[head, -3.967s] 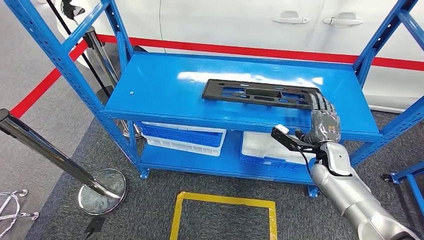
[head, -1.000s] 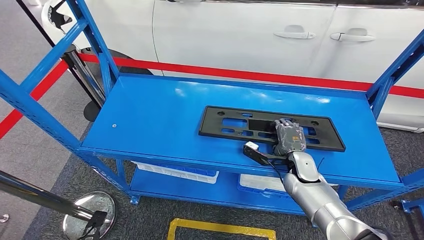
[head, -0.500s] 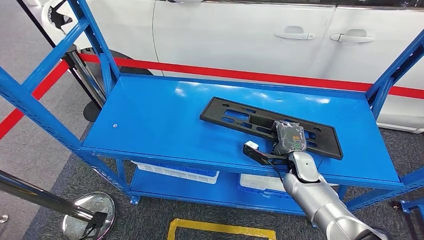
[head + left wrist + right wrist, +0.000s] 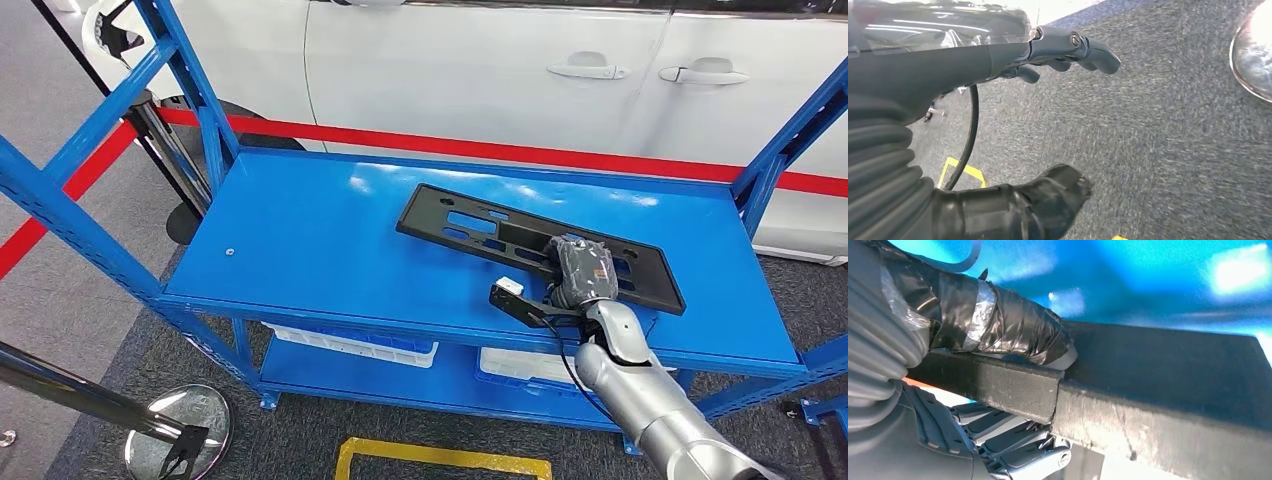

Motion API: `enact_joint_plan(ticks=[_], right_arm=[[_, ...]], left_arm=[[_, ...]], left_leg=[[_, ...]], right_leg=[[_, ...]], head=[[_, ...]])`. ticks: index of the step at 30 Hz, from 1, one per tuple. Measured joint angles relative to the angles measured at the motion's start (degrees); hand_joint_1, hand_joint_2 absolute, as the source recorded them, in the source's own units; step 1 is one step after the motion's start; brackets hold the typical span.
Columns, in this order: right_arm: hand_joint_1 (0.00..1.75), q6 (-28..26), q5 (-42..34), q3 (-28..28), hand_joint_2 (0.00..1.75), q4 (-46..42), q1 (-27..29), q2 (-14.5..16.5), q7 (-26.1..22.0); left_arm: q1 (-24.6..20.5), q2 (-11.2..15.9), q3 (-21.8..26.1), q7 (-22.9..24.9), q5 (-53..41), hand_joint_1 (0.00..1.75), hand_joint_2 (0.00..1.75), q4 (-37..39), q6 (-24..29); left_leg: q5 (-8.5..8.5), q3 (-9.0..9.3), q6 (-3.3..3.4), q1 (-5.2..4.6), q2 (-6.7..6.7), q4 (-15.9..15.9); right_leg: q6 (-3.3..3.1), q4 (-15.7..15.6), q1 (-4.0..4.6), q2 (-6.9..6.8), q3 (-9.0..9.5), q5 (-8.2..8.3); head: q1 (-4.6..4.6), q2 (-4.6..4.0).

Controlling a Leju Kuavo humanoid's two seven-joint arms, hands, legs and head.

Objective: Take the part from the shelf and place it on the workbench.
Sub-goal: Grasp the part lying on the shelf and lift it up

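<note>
A long flat black plastic part (image 4: 470, 226) with several cut-outs lies slanted across the top of the blue shelf (image 4: 300, 240). My right hand (image 4: 582, 268) grips its near edge toward the right end, fingers over the top. In the right wrist view the taped thumb (image 4: 1013, 330) presses one face of the part's edge (image 4: 1158, 390) while the fingers (image 4: 1018, 440) curl round the other side. The part's right end looks slightly raised off the shelf. My left hand (image 4: 1048, 120) hangs over grey carpet, fingers apart, holding nothing.
A white car (image 4: 500, 70) and a red barrier belt (image 4: 480, 150) lie behind the shelf. Blue and white bins (image 4: 350, 345) sit on the lower level. A chrome stanchion (image 4: 150, 425) stands at the lower left, and a yellow floor marking (image 4: 440, 465) lies in front.
Over the last few seconds the part has turned on the shelf, from lying parallel with the shelf's edge to slanted, its left end swinging away from me. Four seconds ago the camera stood farther back.
</note>
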Motion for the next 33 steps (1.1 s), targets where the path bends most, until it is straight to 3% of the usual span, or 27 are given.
enact_joint_plan(ticks=[5, 8, 10, 12, 14, 15, 16, 18, 19, 21, 24, 26, 28, 29, 30, 31, 33], right_arm=[[1.75, 5.56, -5.79, -2.17, 1.75, -14.49, -0.17, -5.44, -0.38], [1.75, 7.93, -6.61, -3.51, 1.75, -23.04, -1.11, -8.11, 0.45], [1.75, 9.14, -6.94, -4.07, 1.75, -27.42, -2.27, -9.61, 0.71], [1.75, 10.31, -7.27, -4.31, 1.75, -30.72, -3.60, -10.71, 0.74], [1.75, 11.02, -7.45, -4.35, 1.75, -33.02, -4.31, -11.52, 0.76], [1.75, 11.18, -7.49, -4.37, 1.75, -33.91, -4.44, -11.93, 0.81], [1.75, 11.24, -7.50, -4.41, 1.75, -34.63, -4.55, -12.25, 0.85], [1.75, 11.25, -7.51, -4.55, 1.75, -35.76, -4.94, -12.72, 0.91], [1.75, 11.25, -7.51, -4.61, 1.75, -36.27, -5.12, -12.87, 0.87], [1.75, 11.32, -7.53, -4.65, 1.75, -37.03, -5.33, -13.11, 0.84], [1.75, 11.75, -7.75, -4.67, 1.75, -38.12, -5.46, -13.42, 0.85], [1.75, 12.16, -8.11, -4.69, 1.75, -38.94, -5.57, -13.64, 0.76], [1.75, 12.50, -8.63, -4.70, 1.75, -39.63, -5.55, -13.76, 0.58], [1.75, 12.72, -9.03, -4.70, 1.75, -39.97, -5.50, -13.85, 0.39], [1.75, 13.11, -9.62, -4.70, 1.75, -40.41, -5.42, -14.00, 0.10], [1.75, 13.77, -10.47, -4.70, 1.75, -40.96, -5.35, -14.18, -0.34], [1.75, 16.22, -13.41, -4.70, 1.75, -42.40, -5.24, -14.55, -1.72]], left_arm=[[0.98, 0.11, 0.25, 0.32, 0.68, 0.00, 1.75, 0.00, 0.94], [1.24, 0.20, 0.48, 1.10, 0.73, 0.00, 1.75, 0.00, 1.27], [1.21, 0.17, 0.56, 1.36, 0.73, 0.00, 1.75, 0.00, 1.39], [1.14, 0.12, 0.68, 1.40, 0.73, 0.00, 1.75, 0.00, 1.43], [1.08, 0.05, 0.86, 1.41, 0.74, 0.00, 1.75, 0.00, 1.43], [1.08, -0.01, 0.97, 1.43, 0.74, 0.00, 1.75, 0.00, 1.43], [1.08, -0.08, 1.04, 1.45, 0.74, 0.00, 1.75, 0.00, 1.43], [1.07, -0.10, 1.13, 1.49, 0.74, 0.00, 1.75, -0.01, 1.44], [1.04, -0.13, 1.13, 1.50, 0.74, 0.00, 1.75, -0.01, 1.45], [1.03, -0.19, 1.14, 1.50, 0.67, 0.00, 1.75, -0.01, 1.45], [1.09, -0.35, 1.14, 1.51, 0.33, 0.00, 1.75, 0.01, 1.43], [1.07, -0.41, 1.14, 1.56, 0.09, 0.00, 1.75, 0.01, 1.44], [0.98, -0.43, 1.14, 1.59, -0.05, 0.00, 1.75, 0.00, 1.46], [0.94, -0.43, 1.14, 1.61, -0.12, 0.00, 1.75, 0.00, 1.47], [0.92, -0.43, 1.14, 1.65, -0.17, 0.00, 1.75, 0.00, 1.47], [0.91, -0.43, 1.14, 1.69, -0.21, 0.00, 1.75, 0.00, 1.47], [0.85, -0.35, 1.14, 1.82, -0.22, 0.00, 1.75, -0.02, 1.46]], left_leg=[[-0.06, -0.11, 0.08, -0.08, -0.03, 0.14], [0.88, 0.32, 1.04, -0.11, 0.09, -0.82], [2.15, 1.14, 1.77, 0.29, 0.42, -2.86], [2.59, 1.34, 2.01, 0.54, 0.70, -3.60], [2.43, 1.14, 1.76, 0.80, 0.79, -3.18], [2.24, 0.98, 1.48, 1.07, 0.76, -2.76], [1.95, 0.74, 1.07, 1.45, 0.69, -2.14], [1.07, -0.19, -0.14, 2.08, 0.57, -0.40], [0.67, -0.73, -0.76, 2.15, 0.51, 0.47], [0.32, -1.64, -1.77, 2.03, 0.34, 1.65], [-0.28, -2.58, -2.59, 2.24, 0.30, 2.72], [-3.75, -4.25, -2.60, 2.28, 0.42, 6.81], [-8.15, -6.61, -2.27, 1.97, 0.47, 13.87], [-9.27, -7.25, -2.01, 1.73, 0.46, 16.45], [-9.27, -7.05, -1.60, 1.44, 0.46, 17.25], [-8.27, -5.88, -1.02, 1.08, 0.45, 16.02], [-5.42, -1.45, 0.84, 0.13, 0.44, 9.13]], right_leg=[[0.11, -0.12, -0.15, -0.04, 0.01, 0.08], [0.95, -0.85, -0.42, 0.02, 0.29, 0.50], [1.30, 1.21, -0.32, 0.11, -0.61, -1.42], [1.65, 7.76, -0.66, 0.09, -3.41, -5.23], [2.36, 13.67, -1.41, 0.00, -5.82, -6.98], [2.84, 13.99, -1.85, -0.08, -5.82, -6.29], [3.37, 12.08, -2.32, -0.19, -4.78, -4.66], [4.48, 5.42, -2.97, -0.34, -1.39, -1.88], [4.46, 3.40, -2.97, -0.23, -0.44, -1.24], [3.48, 2.95, -2.67, 0.12, -0.46, -1.72], [1.59, 3.27, -2.64, 0.14, -1.61, -1.47], [0.58, 3.04, -2.47, 0.05, -2.20, -0.87], [-0.15, 2.94, -1.95, -0.01, -2.81, -0.31], [-0.39, 2.93, -1.62, -0.04, -3.13, -0.03], [-0.57, 2.94, -1.26, -0.05, -3.46, 0.27], [-0.69, 2.94, -0.90, -0.04, -3.78, 0.59], [-0.85, 2.91, -0.32, -0.01, -4.32, 1.27]], head=[[0.01, 0.00], [-0.02, 0.00], [0.05, 0.00], [0.14, 0.00], [0.14, 0.00], [0.14, 0.00], [0.15, 0.00], [0.27, 0.00], [0.31, 0.00], [0.39, 0.00], [0.21, 0.00], [0.13, 0.00], [0.10, 0.00], [0.10, 0.00], [0.10, 0.00], [0.10, 0.00], [0.14, 0.00]])
